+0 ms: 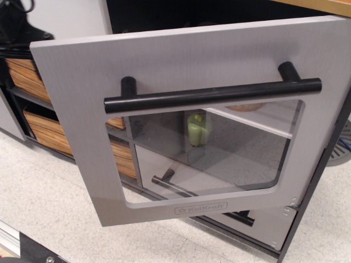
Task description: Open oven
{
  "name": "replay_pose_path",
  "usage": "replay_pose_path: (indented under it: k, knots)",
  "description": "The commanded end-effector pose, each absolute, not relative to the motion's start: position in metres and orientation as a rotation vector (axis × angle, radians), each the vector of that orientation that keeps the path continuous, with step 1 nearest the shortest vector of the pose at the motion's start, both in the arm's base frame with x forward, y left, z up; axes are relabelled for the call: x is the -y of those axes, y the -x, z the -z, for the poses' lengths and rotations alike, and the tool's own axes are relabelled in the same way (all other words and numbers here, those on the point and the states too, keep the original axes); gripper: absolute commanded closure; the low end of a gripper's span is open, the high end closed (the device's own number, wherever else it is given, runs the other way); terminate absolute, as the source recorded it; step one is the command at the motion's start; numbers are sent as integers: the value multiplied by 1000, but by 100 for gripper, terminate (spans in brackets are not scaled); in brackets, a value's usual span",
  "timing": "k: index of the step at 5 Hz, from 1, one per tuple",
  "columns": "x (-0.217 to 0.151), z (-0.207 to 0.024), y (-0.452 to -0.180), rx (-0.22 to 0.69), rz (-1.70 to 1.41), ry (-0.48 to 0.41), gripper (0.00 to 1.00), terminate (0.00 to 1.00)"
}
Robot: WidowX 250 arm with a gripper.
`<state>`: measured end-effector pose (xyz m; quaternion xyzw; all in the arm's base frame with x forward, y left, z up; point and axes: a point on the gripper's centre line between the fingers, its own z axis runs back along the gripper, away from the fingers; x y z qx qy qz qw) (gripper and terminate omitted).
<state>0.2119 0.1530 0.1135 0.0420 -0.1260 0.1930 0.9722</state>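
The oven door [181, 60] is brushed silver-grey with a KidKraft logo [201, 209] and stands swung open, leaning out toward the camera. Its long black bar handle [213, 94] runs above the clear window [214, 148]. The dark oven cavity [181, 13] shows above the door's top edge. My gripper [19, 24] is a dark shape at the top left, just past the door's upper left corner and apart from the handle. Its fingers are not distinct.
Through the window I see a green toy pepper [198, 129], a white shelf [258, 121] and the smaller grey drawer panel with its short black bar [173, 184]. Orange wood-grain drawers [46, 129] stand at the left. A speckled floor [49, 203] lies below.
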Motion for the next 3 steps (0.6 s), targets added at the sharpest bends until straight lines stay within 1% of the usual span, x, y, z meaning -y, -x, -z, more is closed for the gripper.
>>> replay_pose_path:
  k: [1, 2, 3]
  knots:
    - [-129, -146, -181, 213, -217, -14, 0, 0]
    - [-107, -143, -173, 173, -186, 7, 0, 0]
    - [-75, -133, -180, 141, -173, 50, 0, 0]
